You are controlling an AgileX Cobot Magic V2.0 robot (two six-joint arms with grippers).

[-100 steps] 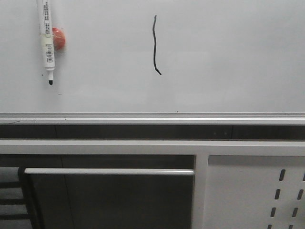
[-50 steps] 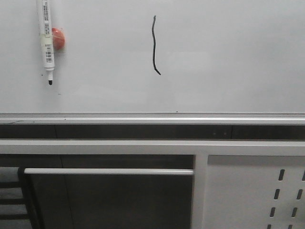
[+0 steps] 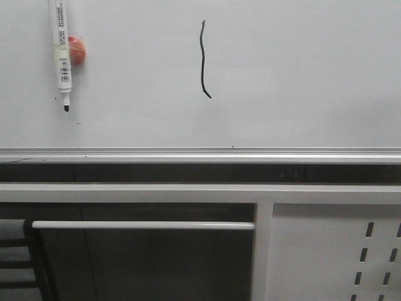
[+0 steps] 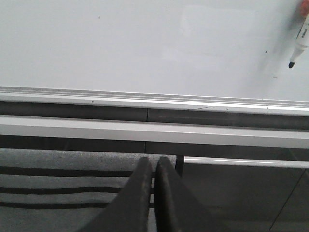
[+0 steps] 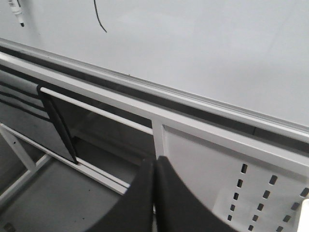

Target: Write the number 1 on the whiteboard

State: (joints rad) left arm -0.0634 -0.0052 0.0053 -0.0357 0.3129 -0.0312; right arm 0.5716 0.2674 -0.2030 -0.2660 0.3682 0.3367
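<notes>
The whiteboard (image 3: 301, 75) fills the upper part of the front view, with a silver edge strip along its bottom. On it stands the number 1 (image 3: 203, 59), a thin wavy black stroke with a small hook at its foot; its lower end shows in the right wrist view (image 5: 100, 20). An uncapped white marker (image 3: 61, 53) hangs tip down at the board's upper left, against a red magnet (image 3: 77, 50). My left gripper (image 4: 154, 162) is shut with nothing in it, below the board's edge. My right gripper (image 5: 154, 162) is shut and empty too, low before the frame.
Below the board runs a white metal frame (image 3: 188, 193) with a horizontal rail (image 3: 144, 225). A white perforated panel (image 3: 332, 251) sits at the lower right. Grey striped fabric (image 4: 58, 188) lies under the left gripper.
</notes>
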